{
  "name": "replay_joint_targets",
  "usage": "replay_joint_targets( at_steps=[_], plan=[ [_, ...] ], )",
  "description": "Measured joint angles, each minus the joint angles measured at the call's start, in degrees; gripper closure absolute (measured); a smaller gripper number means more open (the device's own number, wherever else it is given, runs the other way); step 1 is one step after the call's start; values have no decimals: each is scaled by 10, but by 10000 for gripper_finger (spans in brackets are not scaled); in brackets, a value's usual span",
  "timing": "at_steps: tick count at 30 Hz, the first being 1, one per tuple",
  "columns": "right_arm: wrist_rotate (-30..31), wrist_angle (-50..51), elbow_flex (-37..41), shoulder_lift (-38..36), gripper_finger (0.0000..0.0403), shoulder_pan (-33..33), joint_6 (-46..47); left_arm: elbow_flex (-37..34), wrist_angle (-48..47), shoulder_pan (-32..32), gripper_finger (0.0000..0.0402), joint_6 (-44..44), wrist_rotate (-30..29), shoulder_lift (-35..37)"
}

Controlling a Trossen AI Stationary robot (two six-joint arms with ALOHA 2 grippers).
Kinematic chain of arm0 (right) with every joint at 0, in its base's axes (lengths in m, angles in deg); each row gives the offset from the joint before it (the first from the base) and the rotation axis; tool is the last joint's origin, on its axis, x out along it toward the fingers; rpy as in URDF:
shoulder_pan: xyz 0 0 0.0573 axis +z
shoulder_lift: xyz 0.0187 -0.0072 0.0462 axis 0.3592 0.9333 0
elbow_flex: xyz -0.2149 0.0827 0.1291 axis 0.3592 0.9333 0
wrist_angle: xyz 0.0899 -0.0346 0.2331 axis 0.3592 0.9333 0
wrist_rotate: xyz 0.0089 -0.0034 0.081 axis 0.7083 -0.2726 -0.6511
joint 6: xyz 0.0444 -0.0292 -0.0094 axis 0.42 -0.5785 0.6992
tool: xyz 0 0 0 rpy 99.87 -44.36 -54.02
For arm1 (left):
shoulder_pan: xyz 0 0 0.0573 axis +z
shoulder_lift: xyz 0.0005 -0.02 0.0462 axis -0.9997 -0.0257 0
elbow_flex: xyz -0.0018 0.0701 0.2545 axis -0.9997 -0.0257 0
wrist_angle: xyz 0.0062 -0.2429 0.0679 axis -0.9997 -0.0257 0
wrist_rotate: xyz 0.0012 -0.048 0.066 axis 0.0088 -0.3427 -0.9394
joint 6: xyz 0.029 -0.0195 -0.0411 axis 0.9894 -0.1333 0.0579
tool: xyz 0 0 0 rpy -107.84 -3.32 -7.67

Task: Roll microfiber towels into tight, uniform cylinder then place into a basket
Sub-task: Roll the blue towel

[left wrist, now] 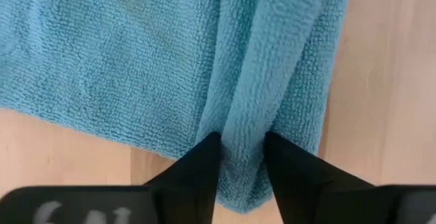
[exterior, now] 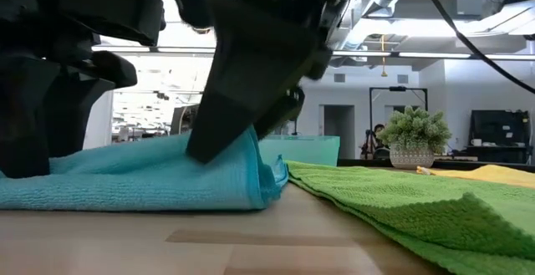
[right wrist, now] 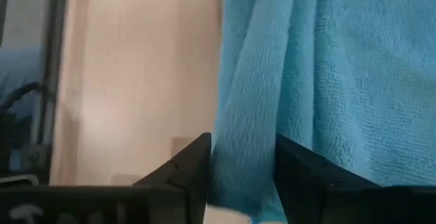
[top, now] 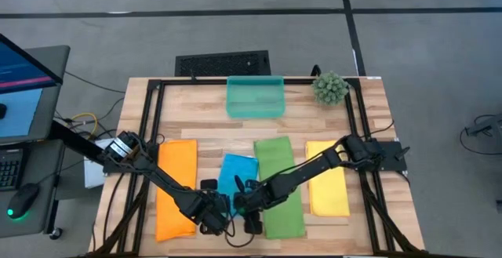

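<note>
The blue towel (top: 237,172) lies on the table between the orange towel (top: 174,189) and the green towel (top: 278,186). The yellow towel (top: 326,178) lies flat at the right. A raised fold (exterior: 251,170) runs along the blue towel's near end. My left gripper (top: 215,214) stands open at the fold's left end and my right gripper (top: 249,205) stands open at its right end, each with the fold between its fingers. The teal basket (top: 255,96) stands at the table's far edge. My left gripper (left wrist: 242,139) straddles the left end of the raised fold (left wrist: 240,118) from above, one finger (left wrist: 204,163) on each side. The cloth fills the gap and lies slack on the table. My right gripper (right wrist: 243,142) straddles the fold's right end (right wrist: 240,115) in the same way, slanting down from the right. Cloth bulges between its fingers (right wrist: 194,163) and rests on the table.
A spiky green plant ball (top: 330,88) sits at the far right corner beside the basket. A black frame (top: 149,132) runs around the tabletop. Bare wood (top: 212,129) lies between the towels and the basket. A desk with a monitor (top: 23,78) stands off the table's left.
</note>
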Motion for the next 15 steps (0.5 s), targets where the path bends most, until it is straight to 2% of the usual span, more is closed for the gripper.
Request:
replay_joint_targets(
  at_steps=[7, 15],
  plan=[
    [48, 43, 0, -28, 246, 24, -67, 0, -3, 0, 267, 0, -3, 0],
    [200, 71, 0, -47, 256, 87, -129, 0, -6, 0, 266, 0, -4, 0]
  ],
)
